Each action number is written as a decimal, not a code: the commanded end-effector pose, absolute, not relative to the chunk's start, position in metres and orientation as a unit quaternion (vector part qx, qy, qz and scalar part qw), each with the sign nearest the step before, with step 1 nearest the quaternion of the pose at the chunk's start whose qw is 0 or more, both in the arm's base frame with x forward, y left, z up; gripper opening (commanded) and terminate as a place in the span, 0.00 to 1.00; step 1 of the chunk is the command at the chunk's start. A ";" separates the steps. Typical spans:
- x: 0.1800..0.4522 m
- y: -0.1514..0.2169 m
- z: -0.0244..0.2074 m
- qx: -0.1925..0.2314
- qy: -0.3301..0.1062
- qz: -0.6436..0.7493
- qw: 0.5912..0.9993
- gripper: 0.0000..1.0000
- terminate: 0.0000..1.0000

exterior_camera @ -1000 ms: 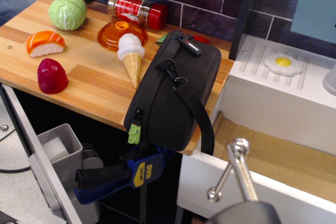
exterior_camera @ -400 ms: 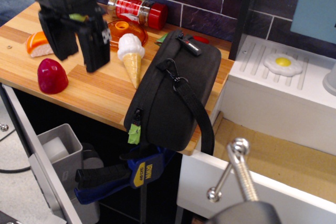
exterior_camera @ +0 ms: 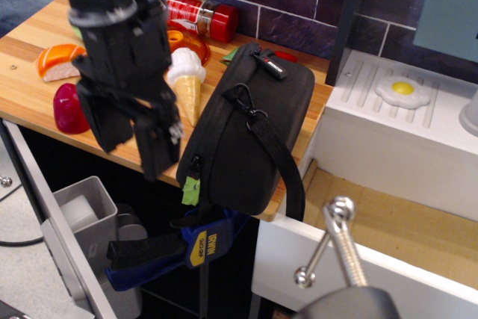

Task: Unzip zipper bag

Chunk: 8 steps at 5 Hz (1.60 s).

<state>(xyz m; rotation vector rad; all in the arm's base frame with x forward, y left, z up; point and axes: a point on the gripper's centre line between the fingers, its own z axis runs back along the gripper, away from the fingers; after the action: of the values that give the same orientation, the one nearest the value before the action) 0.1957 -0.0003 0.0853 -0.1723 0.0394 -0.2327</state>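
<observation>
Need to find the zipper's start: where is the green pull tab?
The green tab hangs at the zipper bag's lower-left corner, over the counter edge, just right of the open gripper.

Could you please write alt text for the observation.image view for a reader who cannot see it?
A black robot gripper, jaws open, hangs just left of a closed black zipper bag on a wooden counter. The bag's green zipper tab overhangs the front edge.

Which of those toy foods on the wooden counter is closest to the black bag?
The ice cream cone: white swirl on a tan cone, lying just left of the zipper bag. The salmon sushi and the dark red piece lie farther left.
</observation>
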 end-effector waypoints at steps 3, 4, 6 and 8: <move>0.207 -0.030 0.061 -0.061 -0.014 -0.054 0.997 1.00 0.00; 0.207 -0.029 0.061 -0.061 -0.019 -0.038 0.997 1.00 0.00; 0.216 -0.033 0.065 -0.074 -0.026 -0.005 0.997 0.00 0.00; 0.224 -0.036 0.081 -0.082 -0.043 0.001 0.996 0.00 0.00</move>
<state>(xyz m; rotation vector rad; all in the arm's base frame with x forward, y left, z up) 0.2124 -0.0366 0.0645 -0.1553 0.0004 0.0011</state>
